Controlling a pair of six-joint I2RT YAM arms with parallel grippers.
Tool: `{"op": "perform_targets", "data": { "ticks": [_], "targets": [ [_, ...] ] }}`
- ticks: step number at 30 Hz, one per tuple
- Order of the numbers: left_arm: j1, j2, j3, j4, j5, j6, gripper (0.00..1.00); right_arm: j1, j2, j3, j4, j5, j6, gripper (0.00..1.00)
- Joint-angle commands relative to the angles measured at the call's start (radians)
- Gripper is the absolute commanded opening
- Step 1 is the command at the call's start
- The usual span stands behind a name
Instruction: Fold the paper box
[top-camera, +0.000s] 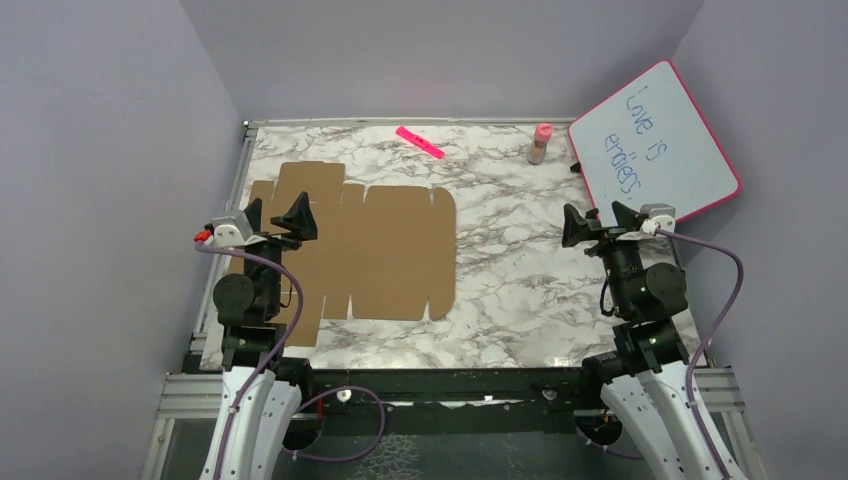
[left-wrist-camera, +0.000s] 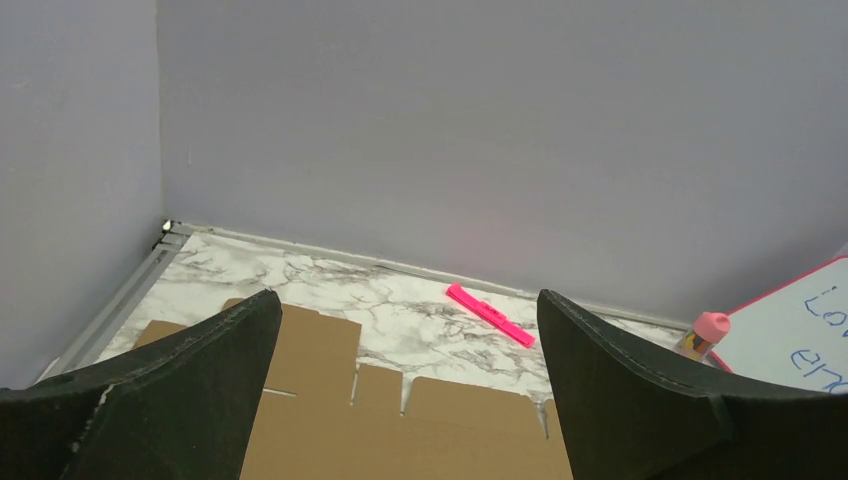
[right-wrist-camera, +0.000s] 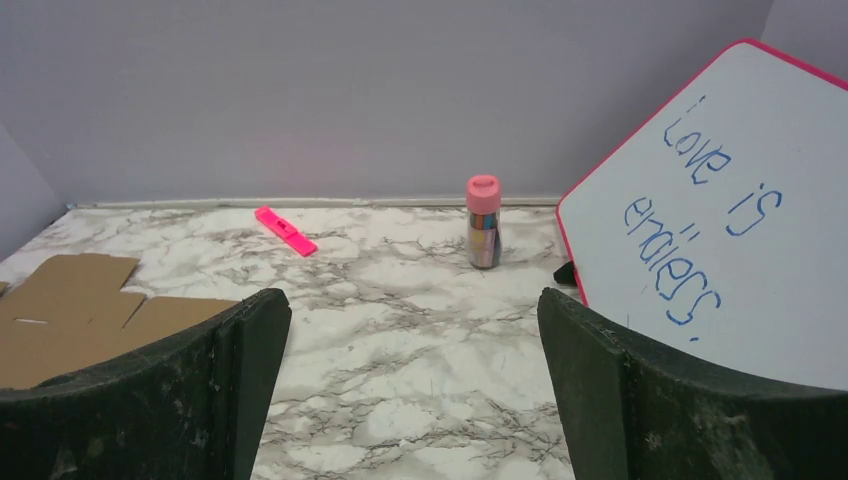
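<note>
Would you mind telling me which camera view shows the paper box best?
The top external view: the paper box lies flat and unfolded, almost wholly visible. The left wrist view catches only its far flaps; the right wrist view, a small part at left.

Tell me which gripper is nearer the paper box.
Left. The left gripper is above the left side of the paper box, jaws open. The right gripper, also open, is well off to the box's right, beside the whiteboard.
</note>
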Motion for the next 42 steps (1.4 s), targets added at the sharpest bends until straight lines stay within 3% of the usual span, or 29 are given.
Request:
{"op": "perform_targets", "data": {
  "ticks": [1,11,17,24,29,33,42],
  "targets": [
    [0.009,-0.021,-0.007,0.031,0.028,-0.001,0.99,0.007,0.006,0.007,-0.006,-0.022,0.009,1.00],
    [0.018,-0.019,-0.002,0.030,0.052,-0.049,0.99,0.007,0.063,0.038,-0.041,-0.130,0.050,1.00],
    [0.017,0.007,0.070,-0.090,0.140,-0.034,0.99,0.007,0.197,0.091,-0.097,-0.262,0.144,1.00],
    [-0.011,-0.048,0.067,-0.210,0.135,-0.054,0.99,0.007,0.335,0.149,-0.121,-0.379,0.130,1.00],
    [-0.045,-0.016,0.080,-0.239,0.110,-0.030,0.99,0.007,0.519,0.208,-0.085,-0.463,0.155,1.00],
    [-0.050,0.030,0.092,-0.254,0.121,-0.013,0.99,0.007,0.724,0.256,0.039,-0.632,0.200,0.96],
    [-0.050,0.162,0.089,-0.255,0.181,-0.034,0.99,0.007,1.195,0.497,0.095,-0.804,0.209,0.92]
  ]
}}
